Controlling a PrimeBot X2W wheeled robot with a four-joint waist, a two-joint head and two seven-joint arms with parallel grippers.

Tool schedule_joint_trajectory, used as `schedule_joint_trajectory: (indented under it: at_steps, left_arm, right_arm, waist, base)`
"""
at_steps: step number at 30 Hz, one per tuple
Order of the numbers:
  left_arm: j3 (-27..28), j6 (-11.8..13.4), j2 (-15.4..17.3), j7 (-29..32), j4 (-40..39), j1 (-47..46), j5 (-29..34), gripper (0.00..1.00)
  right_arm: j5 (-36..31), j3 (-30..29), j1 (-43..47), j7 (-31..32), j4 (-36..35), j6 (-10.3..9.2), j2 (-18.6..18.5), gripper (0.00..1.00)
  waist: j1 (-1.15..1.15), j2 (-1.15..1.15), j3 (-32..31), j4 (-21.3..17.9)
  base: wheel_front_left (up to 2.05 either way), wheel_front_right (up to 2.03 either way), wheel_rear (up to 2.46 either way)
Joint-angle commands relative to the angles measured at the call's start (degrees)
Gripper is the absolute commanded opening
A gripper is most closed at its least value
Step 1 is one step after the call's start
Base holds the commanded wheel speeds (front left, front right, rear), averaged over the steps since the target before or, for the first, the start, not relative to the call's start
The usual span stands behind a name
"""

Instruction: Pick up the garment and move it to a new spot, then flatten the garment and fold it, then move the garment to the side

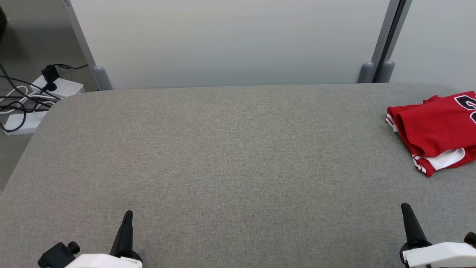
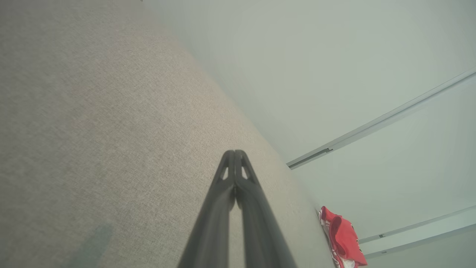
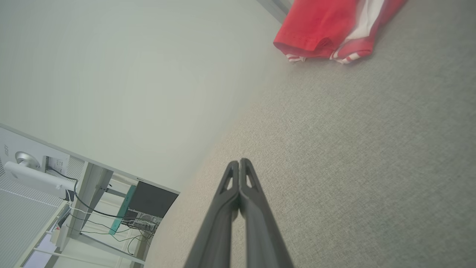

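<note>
Head view: the folded garment is seen at the right edge of the counter, with the left gripper and right gripper empty at the bottom. Left wrist view: jaws are pressed together, garment at lower right. Right wrist view: jaws are closed, garment at the top. All steps are judged done.

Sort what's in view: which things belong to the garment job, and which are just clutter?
Job:
- red garment, at the table's right edge
- grey table
- left gripper and right gripper, both shut and empty

Lying about:
- power strips and cables on the floor
- white partition
</note>
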Motion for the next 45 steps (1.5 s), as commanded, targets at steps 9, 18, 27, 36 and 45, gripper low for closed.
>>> schedule_joint_trajectory:
  at_steps: [9,18,27,36,45]
  left_arm:
    - [2.6,-1.2,0.21,1.78,-0.95,-4.46,-7.33,0.0]
    - [3.57,-1.71,0.23,3.13,-0.79,-5.29,-12.43,0.0]
    - [4.78,-2.36,0.26,4.81,-0.58,-6.34,-18.8,0.0]
    - [5.87,-2.94,0.28,6.33,-0.39,-7.29,-24.56,0.0]
    - [6.97,-3.52,0.3,7.86,-0.2,-8.24,-30.34,0.0]
  right_arm:
    - [7.29,-0.23,-3.45,1.99,-1.56,0.09,-0.69,0.0]
    - [12.4,-0.8,-4.01,3.3,-1.6,0.09,-0.66,0.0]
    - [18.79,-1.51,-4.71,4.94,-1.64,0.09,-0.62,0.0]
    - [24.56,-2.16,-5.35,6.42,-1.68,0.09,-0.59,0.0]
    - [30.35,-2.8,-5.98,7.9,-1.72,0.09,-0.56,0.0]
  waist:
    - [-0.01,0.0,0.42,0.04]
    - [-0.01,0.0,0.77,0.07]
    - [-0.01,0.0,1.2,0.11]
    - [-0.01,0.0,1.59,0.15]
    - [-0.01,0.0,1.97,0.18]
  base:
    - [0.0,0.0,0.0]
    - [0.0,0.0,0.0]
    - [0.0,0.0,0.0]
    - [0.0,0.0,0.0]
    - [0.0,0.0,0.0]
